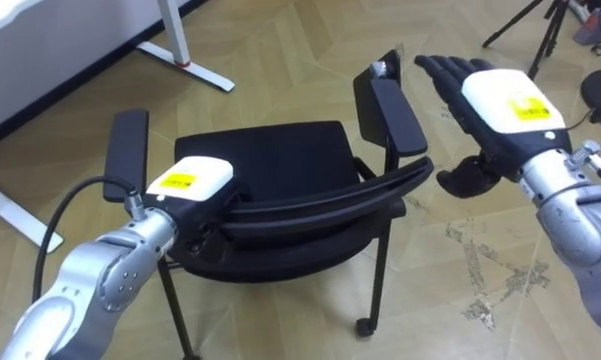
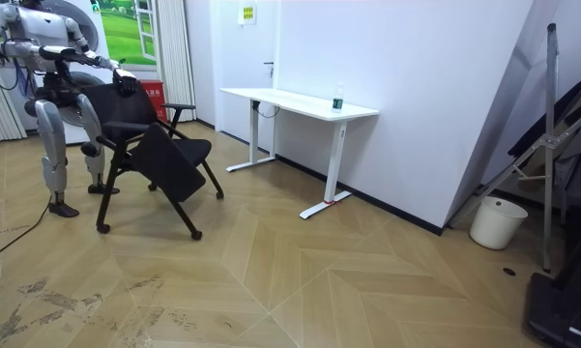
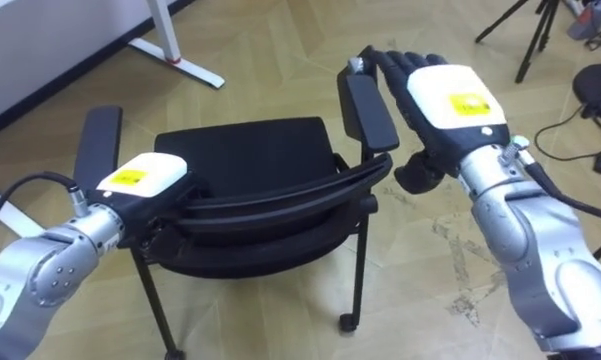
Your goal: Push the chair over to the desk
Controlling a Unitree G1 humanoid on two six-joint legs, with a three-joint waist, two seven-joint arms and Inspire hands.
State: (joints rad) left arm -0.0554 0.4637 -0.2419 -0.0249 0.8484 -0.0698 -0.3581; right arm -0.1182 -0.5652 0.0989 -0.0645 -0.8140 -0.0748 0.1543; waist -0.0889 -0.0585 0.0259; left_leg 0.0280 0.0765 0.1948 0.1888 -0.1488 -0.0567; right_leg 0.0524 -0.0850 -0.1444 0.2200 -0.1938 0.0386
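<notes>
The robot's left hand (image 1: 190, 180) grips the left end of the curved backrest (image 1: 320, 205) of the black padded metal-framed chair (image 1: 270, 160), its fingers closed around the rail. The right hand (image 1: 505, 100) hangs just right of the right armrest (image 1: 395, 115), fingers straight and together, holding nothing. The chair stands on the pale herringbone wooden floor (image 1: 280, 60), directly before the robot. Farther off, a white rectangular surface on white metal legs (image 2: 300, 101) stands by the white wall (image 2: 416, 77), carrying a small clear bottle (image 2: 338, 97). A white plastic bucket (image 2: 498, 222) sits beyond.
</notes>
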